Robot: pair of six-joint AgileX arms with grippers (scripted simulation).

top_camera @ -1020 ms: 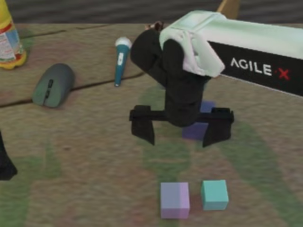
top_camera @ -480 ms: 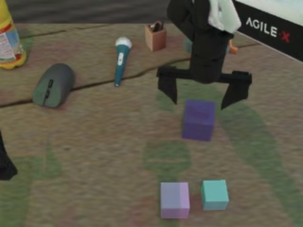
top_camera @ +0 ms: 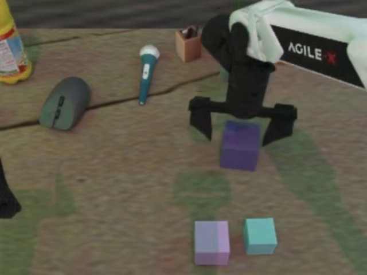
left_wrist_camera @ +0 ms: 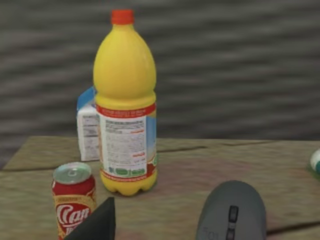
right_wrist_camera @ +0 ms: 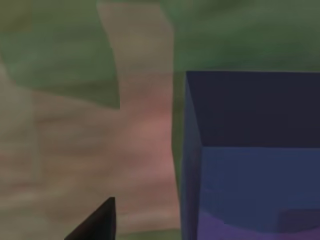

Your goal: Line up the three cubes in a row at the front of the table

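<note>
The dark purple cube [top_camera: 241, 146] stands mid-table, right of centre, and fills much of the right wrist view [right_wrist_camera: 250, 165]. My right gripper [top_camera: 241, 122] is open just above the cube's far edge, one black finger [top_camera: 200, 121] on each side of it and not touching. One fingertip [right_wrist_camera: 100, 222] shows beside the cube. At the front of the table [top_camera: 114, 172], the pale lilac cube [top_camera: 211, 242] and the small teal cube [top_camera: 260, 235] sit side by side with a narrow gap. My left gripper [top_camera: 6, 197] is parked at the left edge.
A grey mouse [top_camera: 64, 103], a teal microphone [top_camera: 147, 71] and a brown holder [top_camera: 188, 44] lie along the back by the crack line. A yellow bottle [top_camera: 11, 51] stands back left, with a red can [left_wrist_camera: 74, 197] and a carton [left_wrist_camera: 89, 130] near it.
My right gripper swung from over the purple cube toward the back right, then came down behind it with its fingers spread. No cube has moved.
</note>
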